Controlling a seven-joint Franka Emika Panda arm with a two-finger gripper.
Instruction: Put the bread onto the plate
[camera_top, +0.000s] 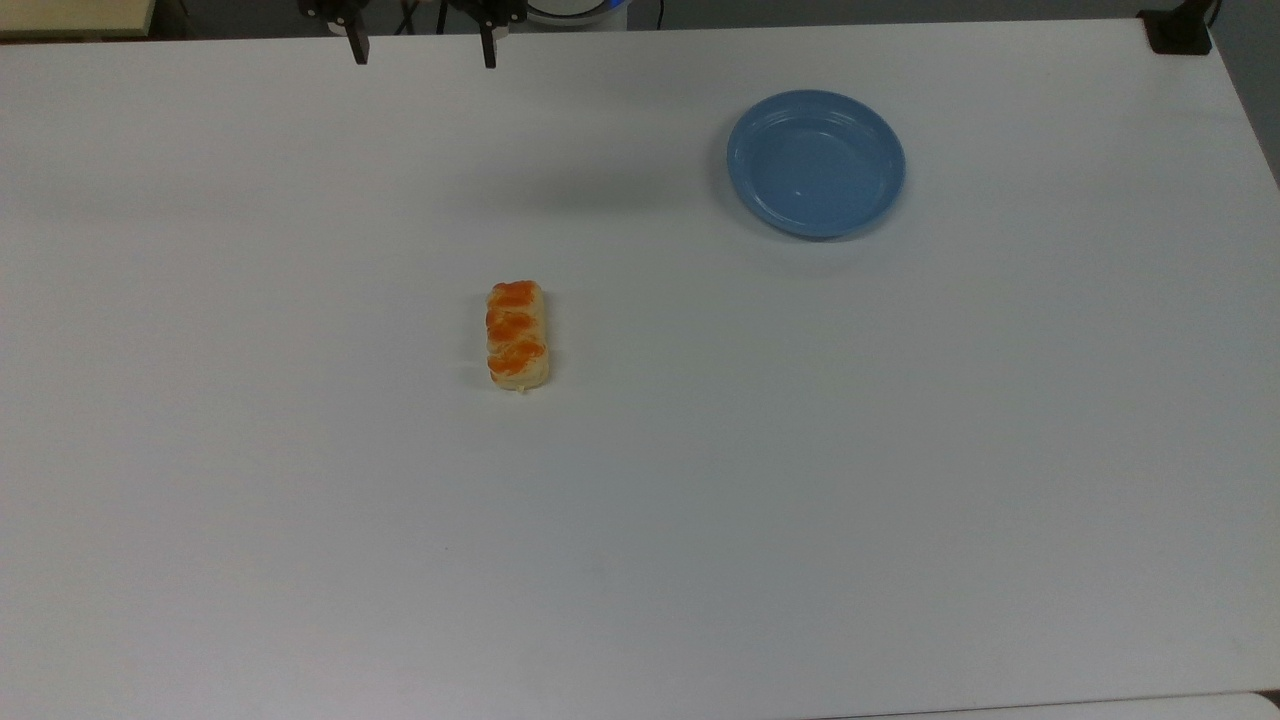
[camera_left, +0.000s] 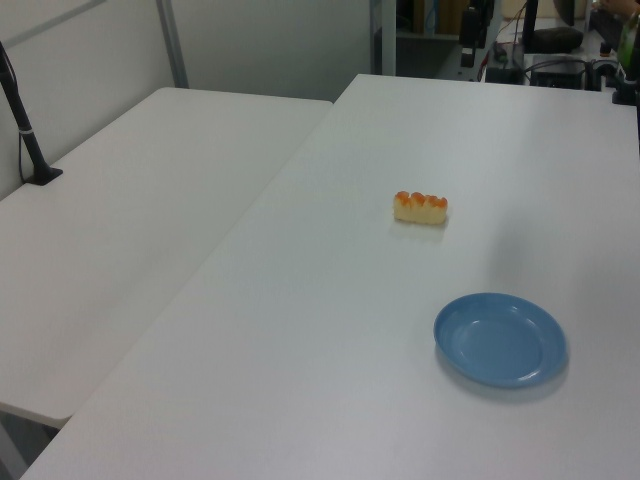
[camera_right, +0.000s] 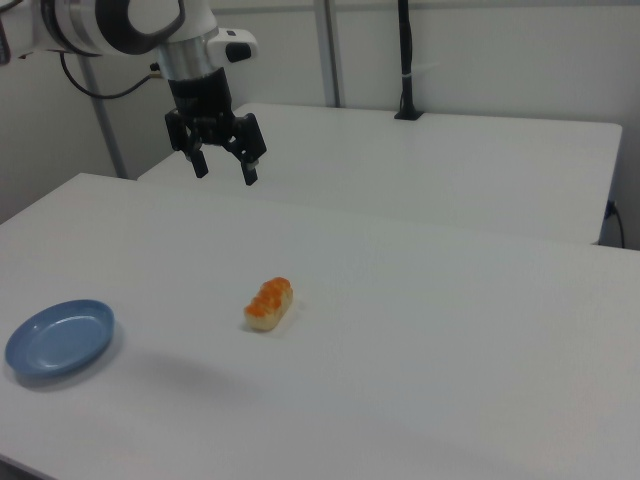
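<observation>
1. on the white counter (camera_top: 300, 520) the bread (camera_top: 517, 335) lies flat near the middle, its orange-glazed lumps facing up, with bare surface all round it.
2. the plate (camera_top: 816, 163) is blue, round and shallow; it sits upright on the same counter, well apart from the bread, toward the top view's upper right. nothing lies in it.
3. in the left view the bread (camera_left: 421, 207) is farther from the camera than the plate (camera_left: 500, 339), and the plate sits near the left view's lower right.
4. in the right view the plate (camera_right: 60, 338) is at the right view's lower left, near the counter's edge, and the bread (camera_right: 269, 303) lies to its right, closer to the middle.
5. the claw (camera_right: 224, 169) hangs in the air above the far part of the counter, pointing down, released, its two fingers spread wide with nothing between them. it is well apart from both the bread and the plate.
6. in the top view the claw (camera_top: 421, 52) shows at the upper edge as two dark fingertips (camera_top: 357, 48) spaced apart.
7. the counter is plain, matt and pale, with a soft shadow on it between the claw and the plate.
8. a second white table (camera_right: 480, 160) stands beside the counter, edge to edge, with a black post (camera_right: 405, 60) fixed on it.
9. pale walls close the room behind; cables and dark equipment (camera_left: 545, 40) stand past the counter's far end in the left view.
10. no writing or label can be read on anything.
</observation>
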